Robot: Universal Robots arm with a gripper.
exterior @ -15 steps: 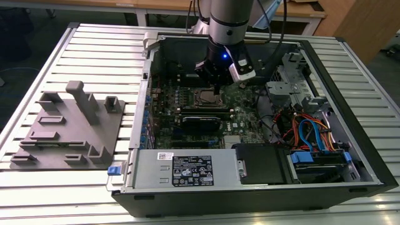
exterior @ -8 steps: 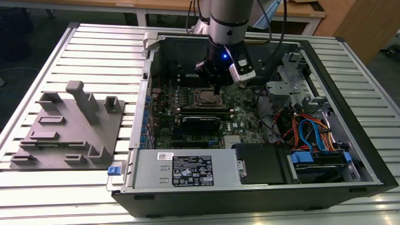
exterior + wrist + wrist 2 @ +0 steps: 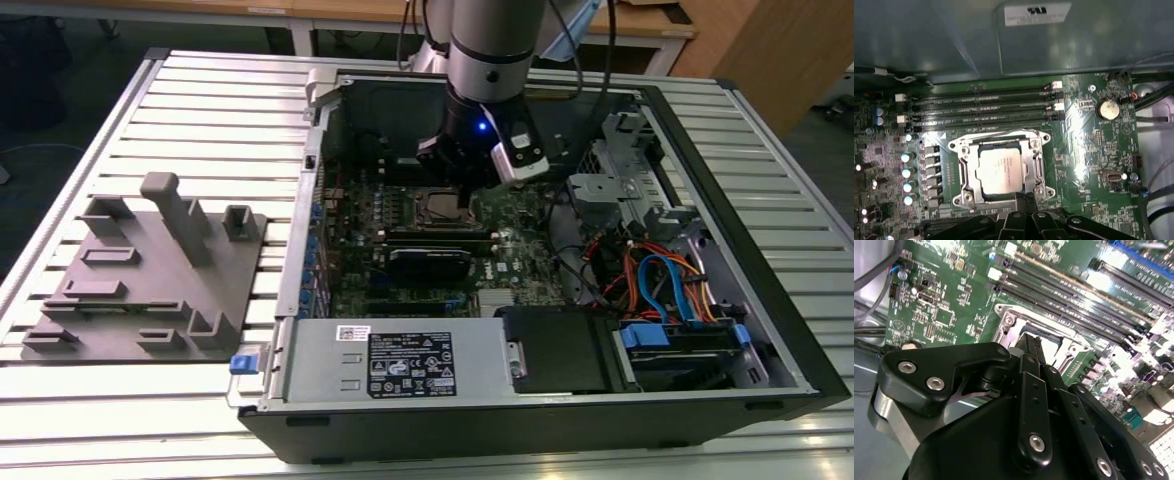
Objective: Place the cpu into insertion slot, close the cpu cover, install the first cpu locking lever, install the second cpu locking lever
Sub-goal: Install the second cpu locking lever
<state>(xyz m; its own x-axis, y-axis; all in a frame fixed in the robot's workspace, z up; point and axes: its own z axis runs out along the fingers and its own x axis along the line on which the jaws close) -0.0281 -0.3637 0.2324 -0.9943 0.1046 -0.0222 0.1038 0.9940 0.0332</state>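
Observation:
The cpu [image 3: 1000, 170] lies flat in its socket on the green motherboard, its silver-grey top showing through the window of the cpu cover [image 3: 966, 169], which lies down flat around it. A thin wire lever [image 3: 999, 134] runs along the socket's edge nearest the memory slots. My gripper [image 3: 1021, 198] is shut, its black fingertips together at the socket's opposite edge, just beside the cover. The second wrist view shows the gripper [image 3: 1029, 344] reaching down onto the socket frame [image 3: 1008, 321]. In the exterior view the gripper [image 3: 462, 208] stands over the cpu [image 3: 430, 208] inside the open computer case.
Long black memory slots [image 3: 979, 102] lie beside the socket. A row of capacitors [image 3: 906, 172] and a coin battery [image 3: 1108, 109] flank it. In the case sit a power supply [image 3: 400, 362], a drive cage [image 3: 607, 190] and blue and orange cables [image 3: 657, 280]. A grey fixture plate [image 3: 140, 285] lies at the exterior view's left.

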